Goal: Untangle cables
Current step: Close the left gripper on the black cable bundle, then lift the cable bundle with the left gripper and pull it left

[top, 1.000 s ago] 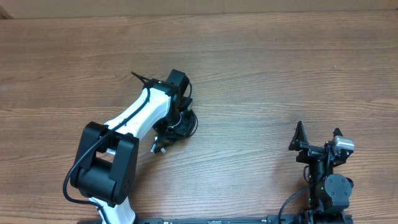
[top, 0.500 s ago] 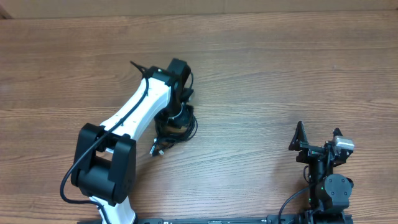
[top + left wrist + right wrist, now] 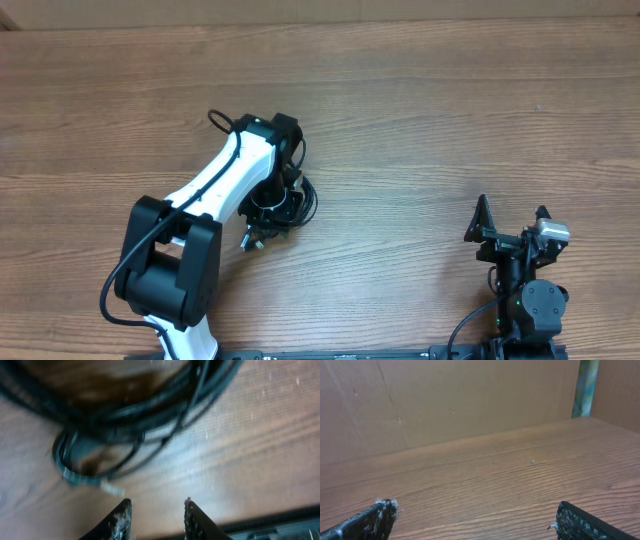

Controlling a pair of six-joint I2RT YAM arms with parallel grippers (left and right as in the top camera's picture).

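Hovering left gripper (image 3: pixel 157 510) beside coiled cables (image 3: pixel 125 415), jaws parted, gripping nothing | holding right gripper (image 3: pixel 476 510) wide, empty, well apart

A tangle of thin black flexible cords (image 3: pixel 304 204) lies in a loose coil on the wooden tabletop (image 3: pixel 450 120), partly hidden from above. Close up, blurred, several strands (image 3: pixel 150 407) overlap in one arc. A small loop beside them ends in a pale-tipped plug (image 3: pixel 111 489).

Black cables (image 3: pixel 150 410), brown wood-grain table (image 3: pixel 450 120), white left arm (image 3: pixel 215 180) with black joints, plain brown backdrop (image 3: pixel 470 395), mottled green post (image 3: pixel 587 385)
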